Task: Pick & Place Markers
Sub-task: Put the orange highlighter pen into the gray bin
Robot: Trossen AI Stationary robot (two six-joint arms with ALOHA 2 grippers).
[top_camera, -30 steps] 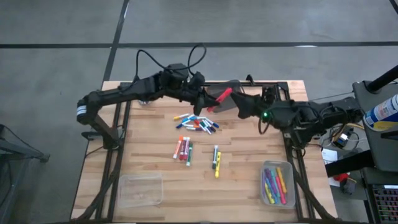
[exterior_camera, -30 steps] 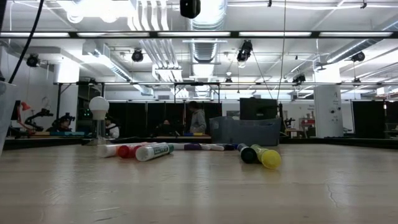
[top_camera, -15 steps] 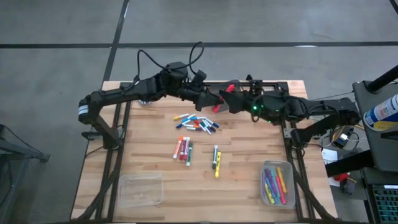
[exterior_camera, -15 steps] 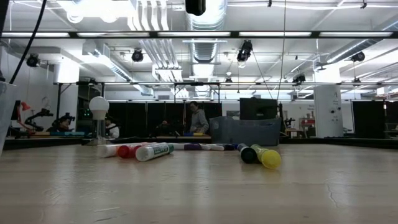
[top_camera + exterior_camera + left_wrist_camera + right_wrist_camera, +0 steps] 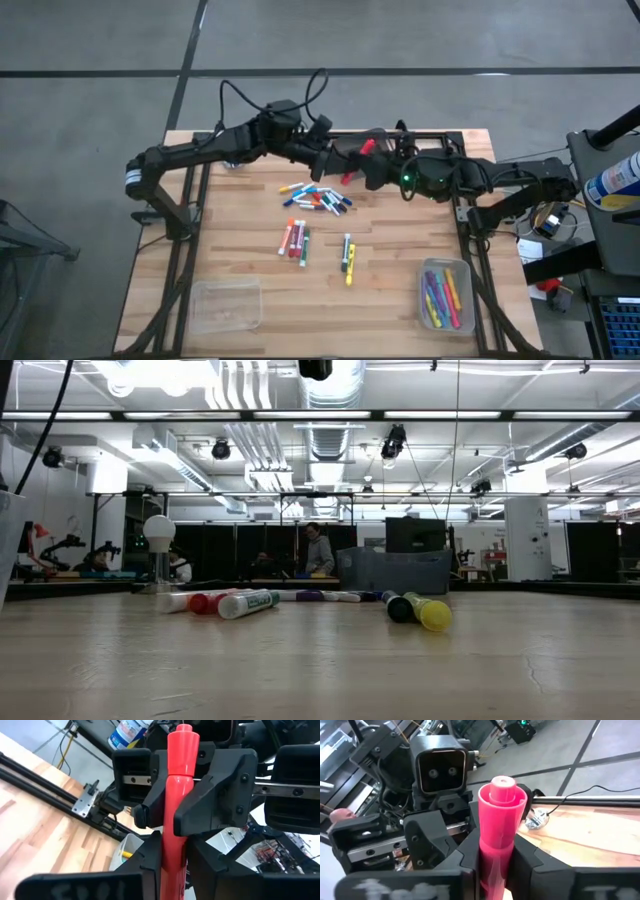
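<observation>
A red marker (image 5: 356,162) hangs in the air over the table's far middle, between my two grippers. My left gripper (image 5: 340,164) comes from the table's left and is shut on it. My right gripper (image 5: 368,166) comes from the right and is shut on it too. More markers lie flat on the wood: a loose heap (image 5: 316,197), a short row (image 5: 294,238) and a pair (image 5: 347,256). The low view shows these markers (image 5: 245,602) on the tabletop and neither gripper. My left gripper pinches the marker's barrel (image 5: 172,854) between its two fingers, which lie about level, from the table's left, across the marker. The marker is clear of the table. My right gripper pinches the same marker farther along its barrel (image 5: 176,795), below the capped end (image 5: 183,740). Its fingers (image 5: 525,860) come about level from the table's right, across the marker.
A clear tray (image 5: 445,296) with several markers stands at the near right. Another clear tray (image 5: 227,305) stands at the near left. The dark frame rails (image 5: 190,230) run along both table sides. Bare wood lies between the trays.
My right gripper has gone toward the table's left, up to the red marker in my left gripper, and has taken hold of it. The marker has stayed lifted at much the same spot, now steeper in the high view.
</observation>
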